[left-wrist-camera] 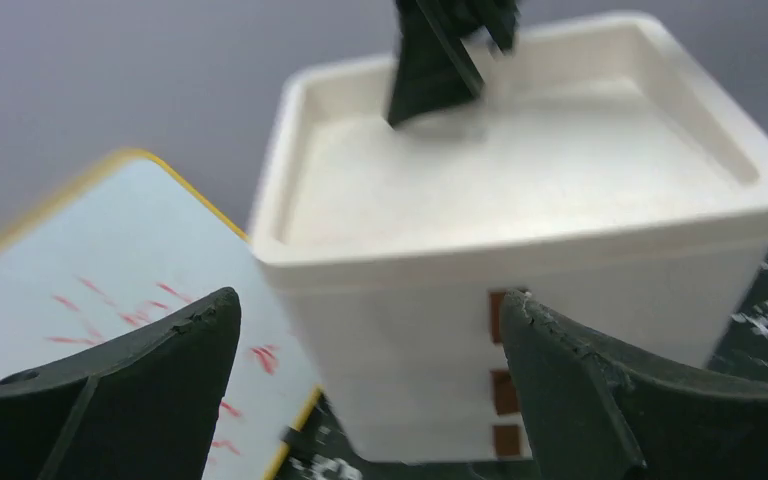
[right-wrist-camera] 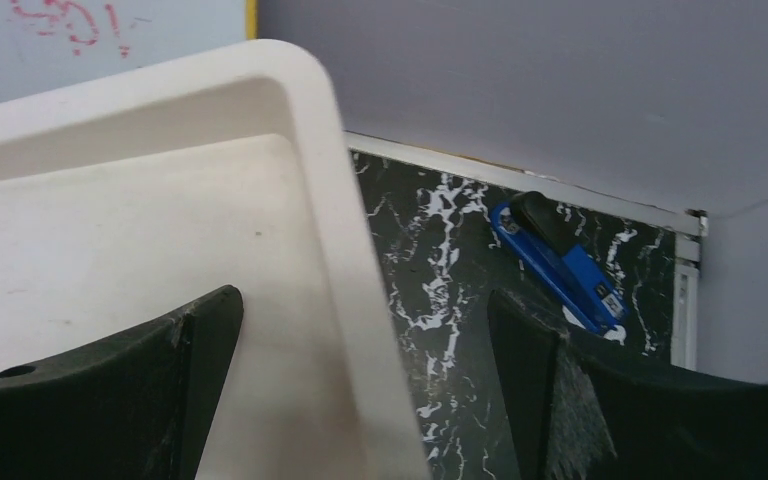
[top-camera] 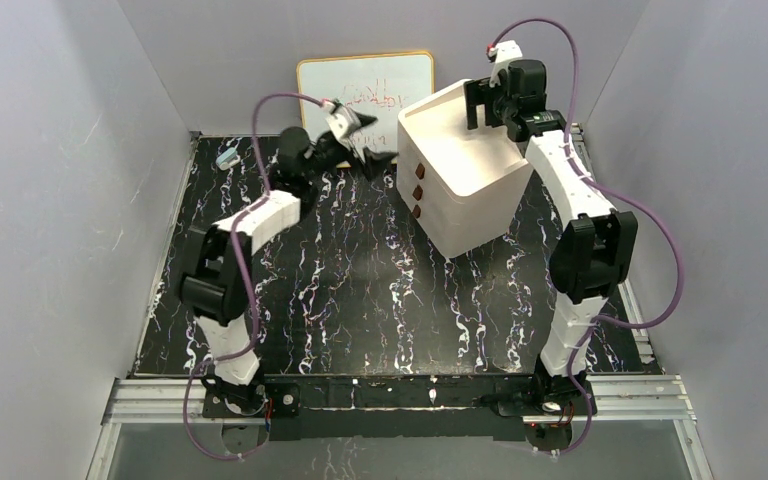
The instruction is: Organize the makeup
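No makeup item shows in any view. A white three-drawer box (top-camera: 465, 170) with brown handles (left-wrist-camera: 503, 390) stands at the back right; its top tray looks empty. My right gripper (top-camera: 490, 100) is open, its jaws straddling the box's far rim (right-wrist-camera: 330, 200), one finger inside the tray and one outside. It also shows in the left wrist view (left-wrist-camera: 440, 50). My left gripper (top-camera: 365, 140) is open and empty, raised just left of the box and facing its drawer side (left-wrist-camera: 370, 330).
A whiteboard (top-camera: 365, 95) with red writing leans on the back wall behind the left gripper. A blue object (right-wrist-camera: 560, 262) lies behind the box at the back right corner. A small pale-blue object (top-camera: 227, 157) lies at the back left.
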`<state>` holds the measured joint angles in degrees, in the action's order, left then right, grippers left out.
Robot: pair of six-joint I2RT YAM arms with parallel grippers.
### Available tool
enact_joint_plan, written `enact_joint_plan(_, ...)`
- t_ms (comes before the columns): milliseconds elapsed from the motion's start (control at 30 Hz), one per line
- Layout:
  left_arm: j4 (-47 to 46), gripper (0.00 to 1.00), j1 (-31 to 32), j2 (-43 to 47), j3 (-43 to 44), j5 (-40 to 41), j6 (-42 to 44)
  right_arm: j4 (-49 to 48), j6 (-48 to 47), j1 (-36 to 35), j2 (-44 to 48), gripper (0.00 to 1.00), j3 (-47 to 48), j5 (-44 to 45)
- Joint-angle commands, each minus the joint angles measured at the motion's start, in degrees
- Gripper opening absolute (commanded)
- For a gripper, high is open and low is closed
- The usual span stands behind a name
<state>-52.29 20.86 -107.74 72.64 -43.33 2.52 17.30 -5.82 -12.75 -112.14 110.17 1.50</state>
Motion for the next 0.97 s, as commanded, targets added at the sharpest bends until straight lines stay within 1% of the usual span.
enact_joint_plan(0, 7.3, 0.98, -3.2, 7.6, 7.4, 6.1, 0.0, -4.6, 0.0, 1.9, 5.7, 1.00, -2.3, 8.7)
enact_joint_plan(67, 14.3, 0.98, -4.2, 8.7, 12.7, 13.4, -3.7, -6.9, -0.4, 2.0, 7.3, 1.00, -2.2, 10.7)
enact_joint_plan(133, 22.4, 0.99, -4.9, 9.2, 18.3, 20.5, -5.7, -5.8, -1.4, 1.9, 7.3, 1.00, 0.4, 12.4)
enact_joint_plan(267, 38.6, 0.98, -5.1, 8.9, 29.5, 29.7, -2.8, -3.4, -3.3, 1.0, 7.1, 1.00, 3.6, 17.3)
enact_joint_plan(300, 41.5, 0.99, -5.1, 9.0, 31.3, 32.4, -2.0, -3.8, -3.3, 0.6, 7.8, 1.00, 3.1, 18.9)
enact_joint_plan(367, 44.3, 0.98, -5.2, 9.4, 32.8, 41.4, -1.6, -4.6, -3.1, 0.1, 9.9, 1.00, 2.2, 19.3)
enact_joint_plan(433, 48.0, 0.98, -5.3, 9.0, 35.0, 47.7, -0.7, -6.1, -1.9, 0.1, 12.7, 1.00, 0.9, 16.9)
enact_joint_plan(500, 54.3, 0.98, -5.6, 7.9, 38.5, 50.2, 1.6, -8.9, -0.9, 0.1, 16.1, 1.00, -1.4, 13.7)
enact_joint_plan(567, 57.3, 0.98, -5.9, 7.6, 40.1, 50.6, 2.7, -11.0, -0.2, 0.1, 19.3, 1.00, -2.8, 11.4)
enact_joint_plan(633, 57.5, 0.98, -6.1, 8.3, 39.9, 50.6, 2.5, -11.5, 0.2, 0.1, 20.6, 1.00, -2.6, 10.2)
enact_joint_plan(733, 55.4, 0.98, -6.5, 9.8, 38.3, 50.8, 1.6, -11.1, 0.2, 0.1, 21.0, 1.00, -1.3, 9.5)
enact_joint_plan(933, 58.5, 0.98, -7.2, 8.8, 41.7, 50.3, 1.1, -9.7, -0.2, 0.1, 20.0, 1.00, 0.8, 8.6)
